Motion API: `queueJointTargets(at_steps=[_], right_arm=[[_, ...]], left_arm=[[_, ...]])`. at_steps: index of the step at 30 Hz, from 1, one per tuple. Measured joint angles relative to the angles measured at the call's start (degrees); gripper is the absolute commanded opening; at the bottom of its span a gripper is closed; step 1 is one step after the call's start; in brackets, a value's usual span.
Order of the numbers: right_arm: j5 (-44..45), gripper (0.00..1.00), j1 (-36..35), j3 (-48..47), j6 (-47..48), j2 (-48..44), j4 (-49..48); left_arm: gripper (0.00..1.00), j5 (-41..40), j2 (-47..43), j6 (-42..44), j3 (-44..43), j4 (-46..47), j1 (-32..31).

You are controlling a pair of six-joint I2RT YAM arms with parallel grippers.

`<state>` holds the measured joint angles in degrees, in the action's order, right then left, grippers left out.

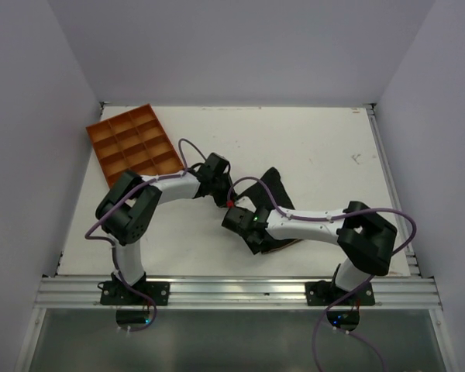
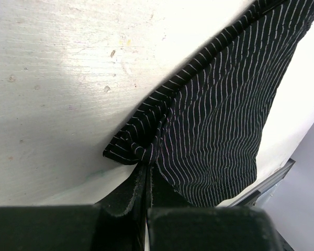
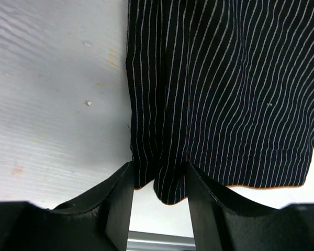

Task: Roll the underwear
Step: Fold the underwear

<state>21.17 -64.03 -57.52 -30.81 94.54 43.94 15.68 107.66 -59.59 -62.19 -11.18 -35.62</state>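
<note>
The underwear [image 1: 277, 184] is black cloth with thin pale stripes and a reddish-brown edge, lying mid-table between both arms. In the left wrist view my left gripper [image 2: 146, 168] is shut on a bunched corner of the underwear [image 2: 220, 120], which spreads away to the right. In the right wrist view my right gripper [image 3: 159, 178] stands open astride the folded near edge of the underwear [image 3: 225, 89]; a small fold of cloth hangs between its fingers [image 3: 120, 198]. From above, the left gripper [image 1: 222, 192] is at the cloth's left side and the right gripper [image 1: 252, 232] covers its near part.
An orange compartment tray [image 1: 132, 143] sits at the table's back left. A metal rail [image 1: 232, 291] runs along the near edge, a little nearer than the right gripper. Purple cables loop over both arms.
</note>
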Motion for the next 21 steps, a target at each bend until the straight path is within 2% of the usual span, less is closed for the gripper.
queueJointTargets(at_steps=[3, 6, 7, 9, 12, 20, 21], right_arm=[[0.70, 0.42, -0.61, 0.00, -0.37, 0.59, 0.52], [1.05, 0.32, -1.53, 0.00, -0.96, 1.42, 0.63], [1.36, 0.24, -1.79, 0.00, -1.18, 1.81, 0.70], [1.66, 0.17, -2.14, 0.00, -1.38, 2.40, 0.85], [1.79, 0.00, -2.45, 0.00, -1.46, 2.62, 1.07], [1.38, 0.00, -2.60, 0.04, -1.77, 2.36, 1.11], [1.05, 0.00, -2.69, 0.24, -1.77, 1.97, 0.92]], left_arm=[[0.00, -0.02, 0.33, 0.02, 0.00, -0.15, 0.02], [0.00, -0.09, 0.33, 0.09, 0.00, -0.33, 0.11], [0.00, -0.24, 0.33, 0.11, 0.02, -0.48, 0.20], [0.00, -0.63, 0.33, 0.15, 0.00, -1.01, 0.33], [0.00, -1.18, 0.33, 0.15, 0.00, -2.27, 0.48], [0.00, -2.12, -1.53, 0.33, 0.22, -7.06, 1.38], [0.05, -2.51, -2.29, 0.48, 0.44, -7.93, 1.44]])
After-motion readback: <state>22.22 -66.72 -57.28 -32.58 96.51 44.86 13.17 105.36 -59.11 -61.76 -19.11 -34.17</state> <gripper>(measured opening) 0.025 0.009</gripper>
